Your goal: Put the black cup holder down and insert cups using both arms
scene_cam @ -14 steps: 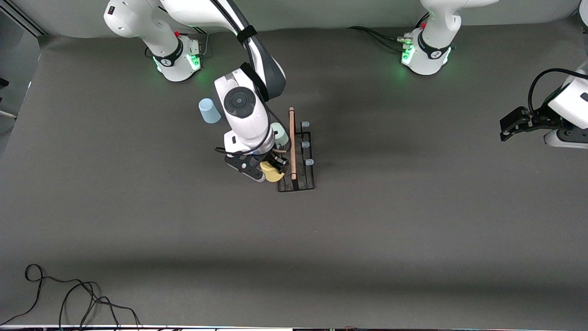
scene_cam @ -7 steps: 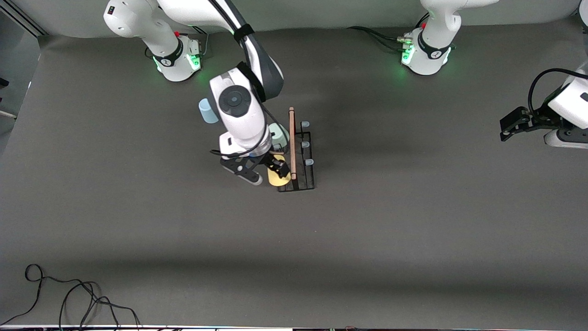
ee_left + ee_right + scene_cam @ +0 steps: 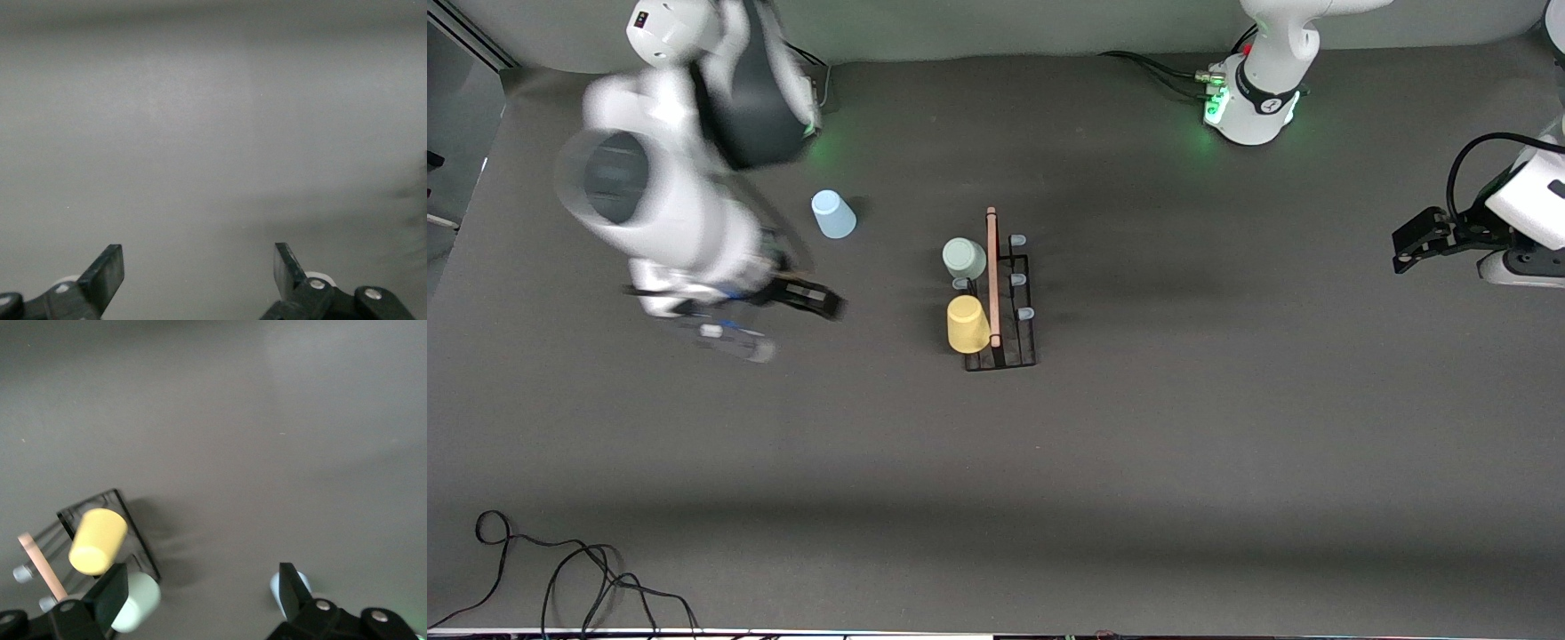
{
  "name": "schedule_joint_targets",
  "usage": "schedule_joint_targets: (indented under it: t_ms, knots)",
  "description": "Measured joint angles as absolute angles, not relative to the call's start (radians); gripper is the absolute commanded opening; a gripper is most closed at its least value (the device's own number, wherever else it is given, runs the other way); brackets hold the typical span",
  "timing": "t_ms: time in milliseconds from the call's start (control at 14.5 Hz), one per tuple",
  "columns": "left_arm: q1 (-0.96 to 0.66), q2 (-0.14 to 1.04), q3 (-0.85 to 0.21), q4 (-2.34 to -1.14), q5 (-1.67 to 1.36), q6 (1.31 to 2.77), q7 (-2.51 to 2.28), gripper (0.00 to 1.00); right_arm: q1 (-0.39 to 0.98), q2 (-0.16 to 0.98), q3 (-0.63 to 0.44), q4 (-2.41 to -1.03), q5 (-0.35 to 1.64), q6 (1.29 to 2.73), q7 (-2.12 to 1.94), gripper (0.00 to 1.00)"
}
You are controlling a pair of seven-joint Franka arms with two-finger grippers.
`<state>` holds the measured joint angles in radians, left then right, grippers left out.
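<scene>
Front view first. I see the black cup holder [image 3: 1000, 302] standing on the table [image 3: 1138, 444] near its middle, wooden rod handle running toward and away from the front camera. Two cups sit on pegs on the side facing the right arm's end: the yellow cup [image 3: 967, 324] nearer the front camera, the grey-green cup [image 3: 964, 258] farther from it, with one bare peg cap between them. The three pegs on the side toward the left arm's end are bare. The light blue cup [image 3: 832, 214] stands mouth down on the table, well apart from the holder, toward the right arm's end. The right gripper [image 3: 769, 307] is over bare table near the blue cup, motion-blurred, carrying nothing. The left gripper [image 3: 1421, 240] waits at the table edge at the left arm's end.

Left wrist view. I see the left fingers [image 3: 107, 273] spread wide over bare table, nothing between them.

Right wrist view. I see the right fingers [image 3: 110, 593] spread wide and empty. The yellow cup [image 3: 98, 541] and grey-green cup [image 3: 137, 601] show on the holder [image 3: 133, 527]; the blue cup [image 3: 283, 590] is partly hidden by one finger.

Step in hand, by my judgement: two cups are inserted and the third pick is pending. The next move calls for drawing the spread right fingers back, away from the blue cup, to the table edge at the right arm's end.
</scene>
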<state>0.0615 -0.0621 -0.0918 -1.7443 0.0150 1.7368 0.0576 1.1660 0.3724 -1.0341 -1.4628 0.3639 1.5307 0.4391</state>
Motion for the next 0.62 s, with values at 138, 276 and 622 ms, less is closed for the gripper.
schedule_joint_targets:
  t_ms: [138,276,622]
  knots:
    - [0.06,-0.062,-0.094,-1.744,0.015,1.737,0.055,1.0,1.163,0.325,-1.138,-1.462,0.362,1.446,0.291,1.0]
    - [0.059,-0.062,-0.095,-1.744,0.015,1.737,0.052,1.0,1.164,0.297,-1.253,-1.462,0.348,1.375,0.164,1.0]
    - [0.058,-0.062,-0.1,-1.744,0.016,1.737,0.039,1.0,1.164,0.264,-1.358,-1.463,0.246,1.351,0.023,1.0]
